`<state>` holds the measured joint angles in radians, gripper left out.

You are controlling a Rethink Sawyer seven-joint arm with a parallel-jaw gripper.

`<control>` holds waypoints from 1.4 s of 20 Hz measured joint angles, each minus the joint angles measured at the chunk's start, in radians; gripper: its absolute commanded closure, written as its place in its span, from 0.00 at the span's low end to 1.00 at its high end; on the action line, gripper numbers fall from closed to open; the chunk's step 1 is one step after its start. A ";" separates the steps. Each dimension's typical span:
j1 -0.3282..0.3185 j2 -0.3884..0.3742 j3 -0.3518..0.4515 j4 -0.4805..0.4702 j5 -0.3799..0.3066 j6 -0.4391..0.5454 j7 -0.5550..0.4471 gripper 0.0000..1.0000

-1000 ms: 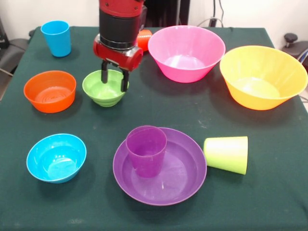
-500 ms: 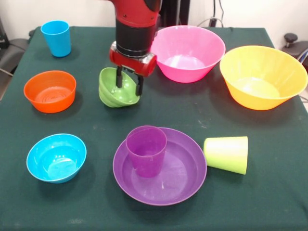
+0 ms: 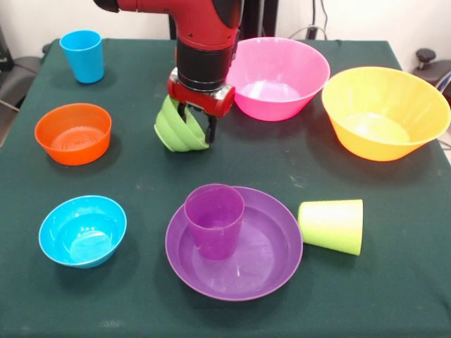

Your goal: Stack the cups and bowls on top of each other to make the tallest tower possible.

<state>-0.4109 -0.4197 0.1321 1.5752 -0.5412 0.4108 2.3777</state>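
Observation:
My gripper [image 3: 197, 127] is open at the small green bowl [image 3: 177, 129], which is tilted on its side on the table, left of the large pink bowl [image 3: 273, 76]. The small orange bowl [image 3: 72, 132] sits at the left, the small blue bowl [image 3: 82, 230] at the near left. The purple cup [image 3: 214, 220] stands in the wide purple bowl [image 3: 264, 250]. The lime green cup [image 3: 332, 224] lies on its side to the right of it. The blue cup [image 3: 82, 55] stands at the far left. The large yellow bowl [image 3: 384, 111] is at the right. The orange cup is hidden behind the arm.
The table has a dark green cloth [image 3: 338, 303]. A black chair [image 3: 14, 77] shows at the left edge and a black object [image 3: 426, 60] at the right edge.
My gripper stayed open and pushed the green bowl to the right toward the pink bowl; the bowl has tipped onto its side.

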 measured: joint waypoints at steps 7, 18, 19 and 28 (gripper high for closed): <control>-0.001 -0.001 0.000 0.000 0.000 0.000 0.000 0.00; -0.026 -0.099 0.003 0.013 0.057 0.042 0.000 0.00; -0.027 -0.109 0.004 0.014 0.063 0.054 0.000 0.00; -0.032 -0.174 0.008 0.018 0.091 0.133 0.000 0.00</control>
<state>-0.4429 -0.5940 0.1398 1.5935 -0.4506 0.5441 2.3777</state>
